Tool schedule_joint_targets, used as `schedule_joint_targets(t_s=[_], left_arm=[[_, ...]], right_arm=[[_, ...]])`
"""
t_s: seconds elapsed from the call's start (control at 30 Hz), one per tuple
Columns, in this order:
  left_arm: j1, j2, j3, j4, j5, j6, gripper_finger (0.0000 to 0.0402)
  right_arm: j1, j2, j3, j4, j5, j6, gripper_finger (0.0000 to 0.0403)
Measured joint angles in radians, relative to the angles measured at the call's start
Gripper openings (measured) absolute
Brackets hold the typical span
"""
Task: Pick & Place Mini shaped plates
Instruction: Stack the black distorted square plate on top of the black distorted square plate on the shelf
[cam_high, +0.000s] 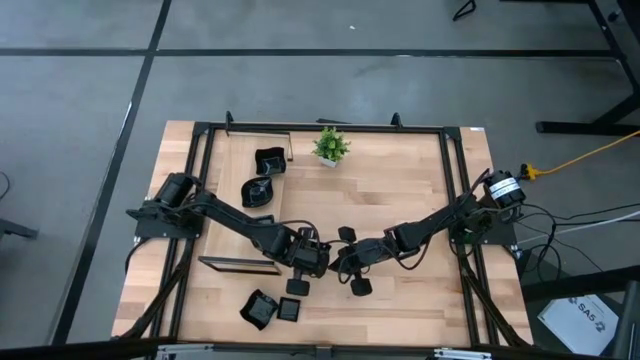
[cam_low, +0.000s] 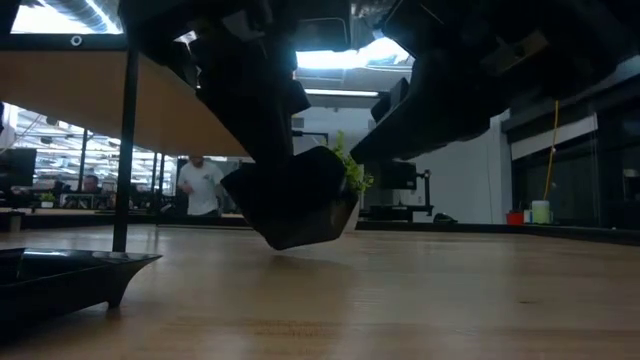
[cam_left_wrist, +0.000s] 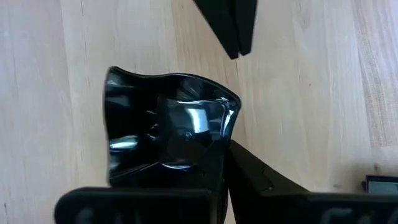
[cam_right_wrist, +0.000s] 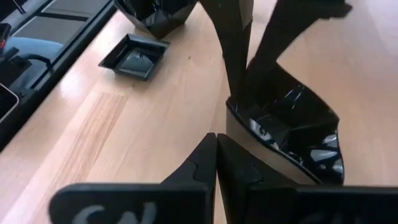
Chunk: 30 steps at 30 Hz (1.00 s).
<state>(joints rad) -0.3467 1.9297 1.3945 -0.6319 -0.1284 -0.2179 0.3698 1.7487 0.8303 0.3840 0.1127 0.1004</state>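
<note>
Mid-counter, the left hand is pinched on a glossy black wavy-rimmed mini plate, apparently just clear of the wood. The right hand, closed and empty, sits beside it. Several black plates lie scattered, unsorted.

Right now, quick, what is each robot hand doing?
Left hand: closed on a glossy black wavy-rimmed mini plate, lifted off the table.
Right hand: closed, empty, its tips right beside that plate.

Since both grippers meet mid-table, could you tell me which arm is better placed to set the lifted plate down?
Probably left: the left gripper pinches the wavy-rimmed black plate's rim, holding it above the table; the right gripper is shut beside it, holding nothing.
</note>
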Motion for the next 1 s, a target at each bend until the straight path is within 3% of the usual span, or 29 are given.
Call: schedule_joint_targets(t_s=[0.33, 1.0], left_arm=[[0.002, 0.000, 0.000, -0.001, 0.008, -0.004, 0.0072], [-0.005, 0.004, 0.000, 0.008, 0.040, 0.098, 0.0062]], right_arm=[[0.000, 0.018, 0.000, 0.015, -0.001, 0.026, 0.0014], [0.002, 0.040, 0.000, -0.029, -0.035, 0.084, 0.0014]])
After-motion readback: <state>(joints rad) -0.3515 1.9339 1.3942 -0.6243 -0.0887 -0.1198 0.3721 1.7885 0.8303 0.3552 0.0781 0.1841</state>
